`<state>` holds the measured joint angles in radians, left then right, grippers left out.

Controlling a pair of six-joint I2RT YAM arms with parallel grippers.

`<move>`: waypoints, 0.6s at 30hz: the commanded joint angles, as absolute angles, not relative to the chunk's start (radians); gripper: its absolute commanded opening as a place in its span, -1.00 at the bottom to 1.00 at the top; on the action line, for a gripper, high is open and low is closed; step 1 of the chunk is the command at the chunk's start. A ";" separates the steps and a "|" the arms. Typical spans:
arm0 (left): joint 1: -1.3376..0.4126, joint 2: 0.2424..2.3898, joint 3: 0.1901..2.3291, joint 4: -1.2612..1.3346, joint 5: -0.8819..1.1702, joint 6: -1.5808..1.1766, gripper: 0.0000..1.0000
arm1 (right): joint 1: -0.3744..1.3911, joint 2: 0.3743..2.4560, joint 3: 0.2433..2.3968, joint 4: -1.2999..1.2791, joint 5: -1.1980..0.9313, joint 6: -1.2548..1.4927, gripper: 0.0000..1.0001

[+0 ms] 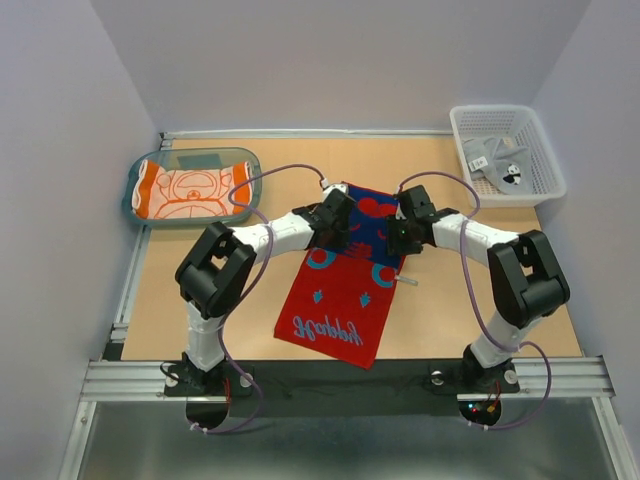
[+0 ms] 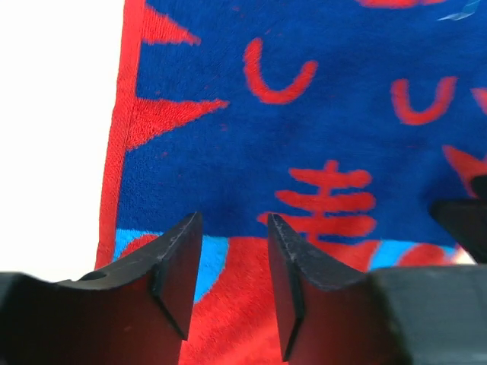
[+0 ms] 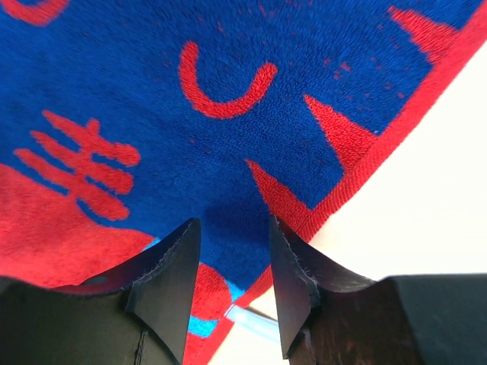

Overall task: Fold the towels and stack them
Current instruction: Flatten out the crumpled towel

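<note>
A red towel with blue marks (image 1: 335, 305) lies flat in the middle of the table, its far part blue with red marks (image 1: 372, 222). My left gripper (image 1: 335, 215) hovers over the blue part's left side and my right gripper (image 1: 405, 228) over its right side. In the left wrist view the left gripper (image 2: 232, 220) is open above the towel (image 2: 304, 114), nothing between its fingers. The right gripper (image 3: 232, 224) is open above the towel's right border (image 3: 358, 163), also holding nothing. An orange towel (image 1: 190, 190) lies in a tray. A grey towel (image 1: 498, 160) sits in a basket.
The translucent teal tray (image 1: 135, 185) stands at the back left of the table. The white mesh basket (image 1: 545, 150) stands at the back right. A small white label (image 3: 259, 319) sticks out from under the towel's right edge. Metal rails run along the near table edge (image 1: 340, 375).
</note>
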<state>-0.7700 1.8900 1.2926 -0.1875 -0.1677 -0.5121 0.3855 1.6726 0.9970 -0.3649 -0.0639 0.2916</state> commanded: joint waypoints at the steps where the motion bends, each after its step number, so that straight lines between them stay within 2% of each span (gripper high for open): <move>1: -0.762 1.882 1.271 -0.267 -0.203 -0.555 -0.04 | 0.383 1.703 1.014 -0.364 -0.034 0.259 -0.07; 4: -0.755 1.827 1.166 -0.238 -0.190 -0.650 -0.04 | 0.383 1.727 1.020 -0.380 -0.005 0.236 -0.07; 7: -0.738 1.747 0.972 -0.177 -0.178 -0.741 -0.08 | 0.383 1.761 1.052 -0.387 0.037 0.195 -0.07; 13: -0.729 1.605 0.815 -0.107 -0.120 -0.864 -0.08 | 0.383 1.827 1.146 -0.420 0.130 0.083 -0.06; 18: -0.732 1.488 0.775 -0.104 -0.120 -0.867 0.18 | 0.383 1.766 1.173 -0.456 0.071 0.017 -0.06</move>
